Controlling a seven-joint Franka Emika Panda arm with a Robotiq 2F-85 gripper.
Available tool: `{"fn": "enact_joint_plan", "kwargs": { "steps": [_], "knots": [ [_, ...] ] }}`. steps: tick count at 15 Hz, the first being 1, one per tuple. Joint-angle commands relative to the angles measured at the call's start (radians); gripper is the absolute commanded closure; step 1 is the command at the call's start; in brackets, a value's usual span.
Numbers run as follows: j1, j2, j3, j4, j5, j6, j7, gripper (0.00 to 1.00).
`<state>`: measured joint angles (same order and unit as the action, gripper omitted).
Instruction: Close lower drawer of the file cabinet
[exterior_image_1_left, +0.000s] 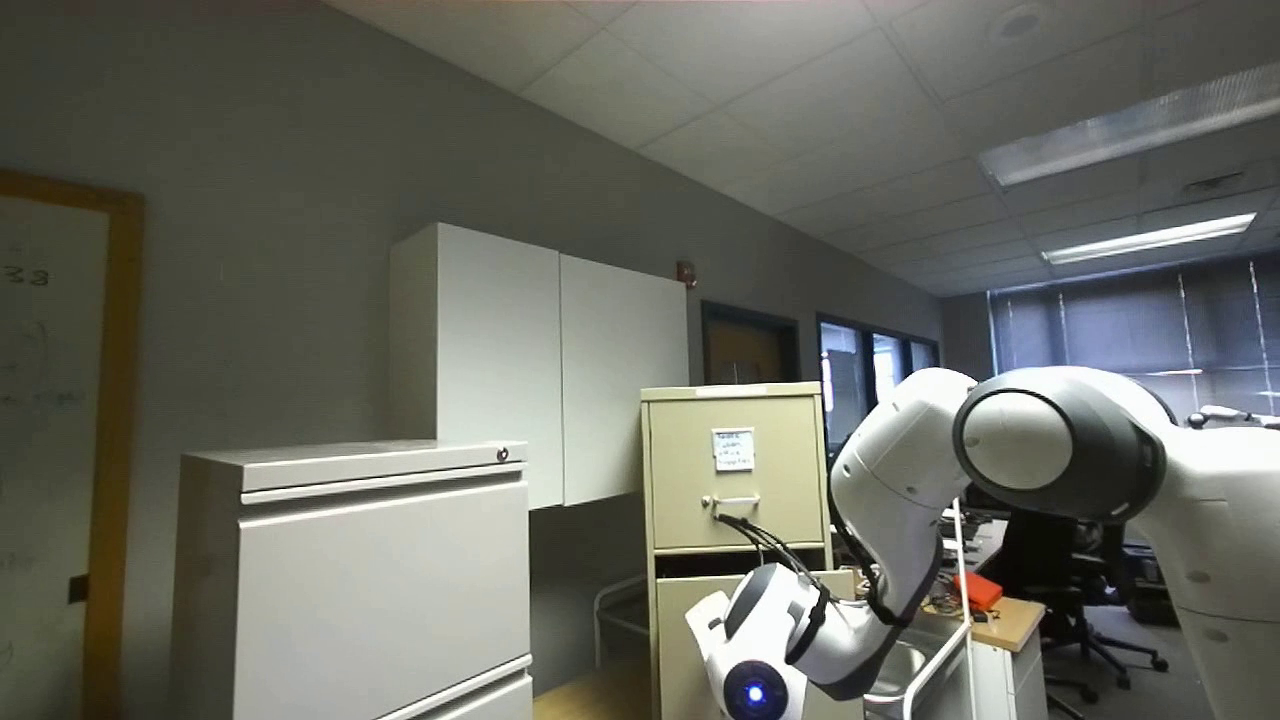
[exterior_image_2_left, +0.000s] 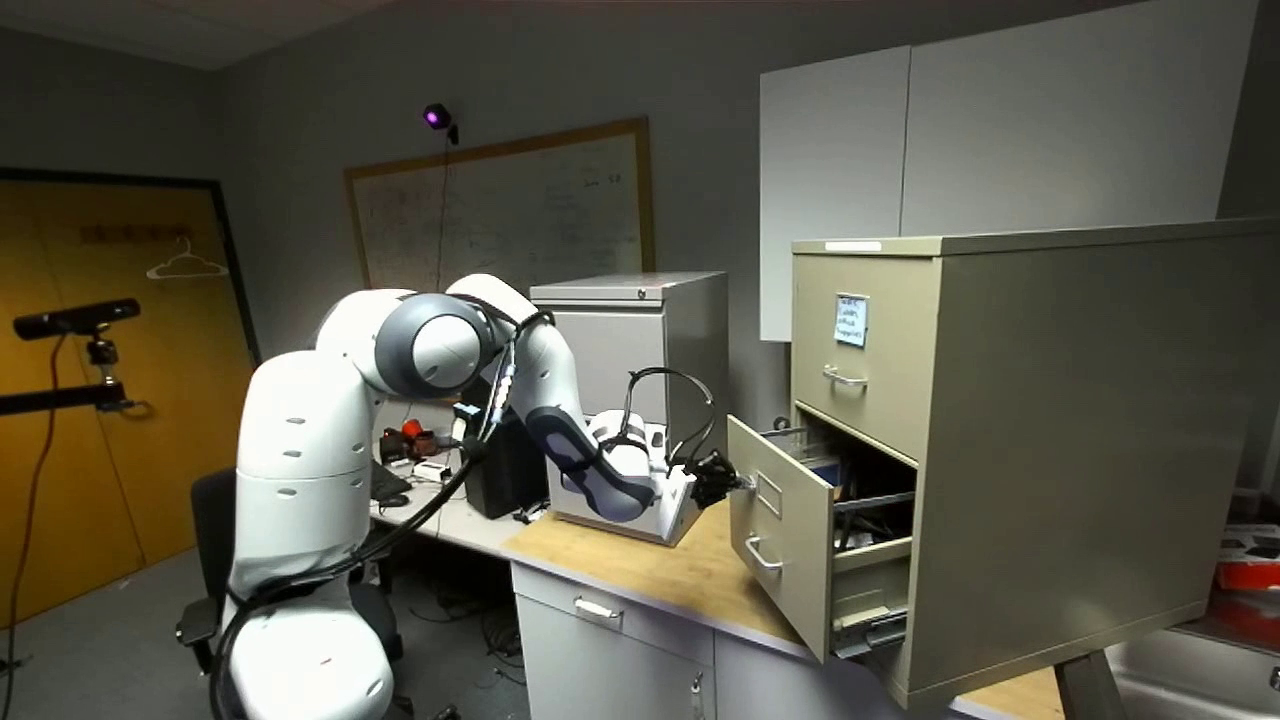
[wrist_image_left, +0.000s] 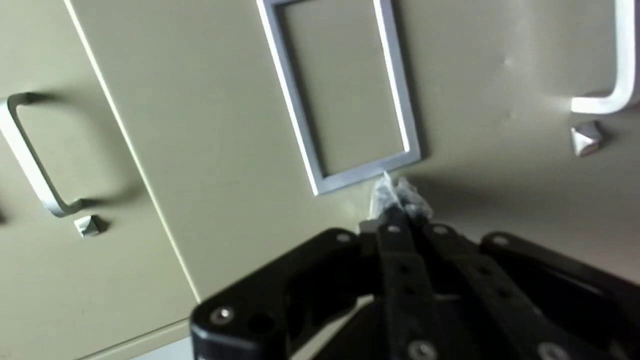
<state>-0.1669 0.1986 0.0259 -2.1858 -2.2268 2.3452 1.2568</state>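
The beige file cabinet (exterior_image_1_left: 690, 430) shows in both exterior views (exterior_image_2_left: 1060, 450), with a paper note on its upper drawer. Its lower drawer (exterior_image_2_left: 805, 575) is pulled partly out, and its open inside and contents show. The drawer front also shows in an exterior view (exterior_image_1_left: 690, 610), partly behind the arm, and in the wrist view (wrist_image_left: 215, 125). My gripper (exterior_image_2_left: 742, 482) is at the drawer front, beside the label frame and above the handle (exterior_image_2_left: 763, 553). In the wrist view my gripper (wrist_image_left: 397, 195) is shut, its wrapped fingertips together at the label frame's end (wrist_image_left: 370, 172). Contact cannot be told for certain.
A white lateral cabinet (exterior_image_2_left: 610, 360) stands on the wooden counter (exterior_image_2_left: 600, 560) behind the wrist. White wall cupboards (exterior_image_1_left: 500, 370) hang above. The upper drawer (exterior_image_2_left: 865, 370) is shut. A sink (exterior_image_2_left: 1190, 670) lies beyond the file cabinet.
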Motion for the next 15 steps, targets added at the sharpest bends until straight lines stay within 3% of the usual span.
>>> {"fn": "enact_joint_plan", "kwargs": {
  "steps": [1,6,10,15],
  "knots": [
    [0.019,0.014,-0.006,0.013,-0.009,-0.012,0.158,1.00],
    [0.010,0.059,-0.026,0.070,-0.124,-0.006,0.234,1.00],
    [-0.024,0.118,-0.071,0.184,-0.250,0.056,0.107,1.00],
    [-0.042,0.166,-0.083,0.292,-0.155,0.073,0.050,1.00]
  ]
}}
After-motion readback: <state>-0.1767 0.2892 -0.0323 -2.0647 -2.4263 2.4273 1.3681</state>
